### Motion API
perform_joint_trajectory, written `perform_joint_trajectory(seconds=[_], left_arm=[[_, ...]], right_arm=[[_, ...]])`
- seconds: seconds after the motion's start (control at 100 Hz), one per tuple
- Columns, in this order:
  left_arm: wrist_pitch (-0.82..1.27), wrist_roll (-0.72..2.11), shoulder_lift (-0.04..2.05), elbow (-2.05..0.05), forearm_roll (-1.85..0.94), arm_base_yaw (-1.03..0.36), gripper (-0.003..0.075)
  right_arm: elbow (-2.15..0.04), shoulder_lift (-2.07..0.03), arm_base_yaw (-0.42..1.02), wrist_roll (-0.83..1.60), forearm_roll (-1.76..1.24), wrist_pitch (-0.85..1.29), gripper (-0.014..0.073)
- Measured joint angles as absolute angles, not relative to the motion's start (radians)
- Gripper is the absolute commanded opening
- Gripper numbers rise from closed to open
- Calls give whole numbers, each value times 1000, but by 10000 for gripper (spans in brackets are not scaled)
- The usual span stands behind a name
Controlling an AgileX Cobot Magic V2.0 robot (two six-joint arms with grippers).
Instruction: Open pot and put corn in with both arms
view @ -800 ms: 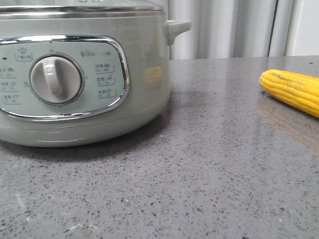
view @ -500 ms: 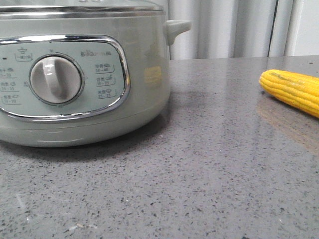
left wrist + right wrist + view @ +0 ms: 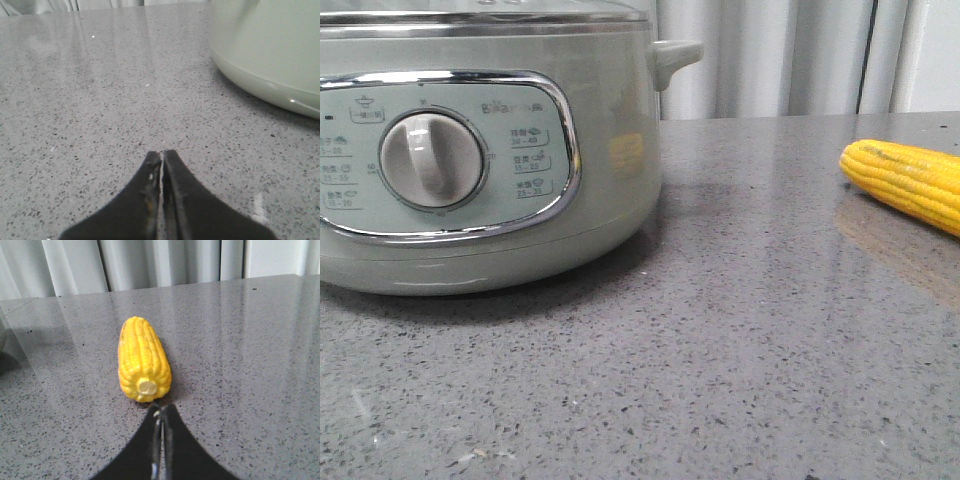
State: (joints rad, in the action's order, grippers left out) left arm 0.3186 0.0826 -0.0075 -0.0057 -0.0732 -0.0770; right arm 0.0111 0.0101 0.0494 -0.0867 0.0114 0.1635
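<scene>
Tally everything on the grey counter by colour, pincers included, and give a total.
Pale green: 1, the pot
Yellow: 1, the corn
Black: 2, the left pincer and the right pincer, both shut and holding nothing
Total: 4

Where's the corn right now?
The corn lies on the grey table at the far right of the front view, well apart from the pot on the left. The shut right end effector sits just short of its butt end.
</scene>
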Motion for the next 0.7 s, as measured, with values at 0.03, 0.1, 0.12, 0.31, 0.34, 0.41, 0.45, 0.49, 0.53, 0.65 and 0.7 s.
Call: perform_joint_trajectory(seconds=[0.03, 0.1, 0.12, 0.31, 0.34, 0.41, 0.45, 0.49, 0.53, 0.65, 0.7], left_arm=[[319, 83, -7, -6, -73, -77, -20], [319, 83, -7, -6, -73, -77, -20], [319, 83, -7, -6, -73, -77, -20], [319, 83, -7, -6, -77, -77, -20], [319, 83, -7, -6, -77, -77, -20], [319, 83, -7, -6, -79, -77, -20], [319, 83, -7, -6, -80, -77, -20], [319, 83, -7, -6, -81, -77, -20], [319, 83, -7, -6, -81, -77, -20], [319, 83, -7, -6, -93, -83, -20], [319, 83, -7, -6, -97, -88, -20]], right_arm=[[11, 10, 49, -87, 11, 164, -65], [11, 10, 49, -87, 11, 164, -65], [11, 10, 49, -87, 11, 164, -65], [11, 10, 49, -87, 11, 164, -65], [11, 10, 49, -87, 11, 164, -65], [11, 10, 49, -87, 11, 164, -65], [11, 10, 49, -87, 11, 164, -65], [11, 10, 49, -87, 11, 164, -65], [11, 10, 49, -87, 11, 164, -65], [11, 10, 49, -87, 11, 164, -65], [11, 10, 49, -87, 11, 164, -65]])
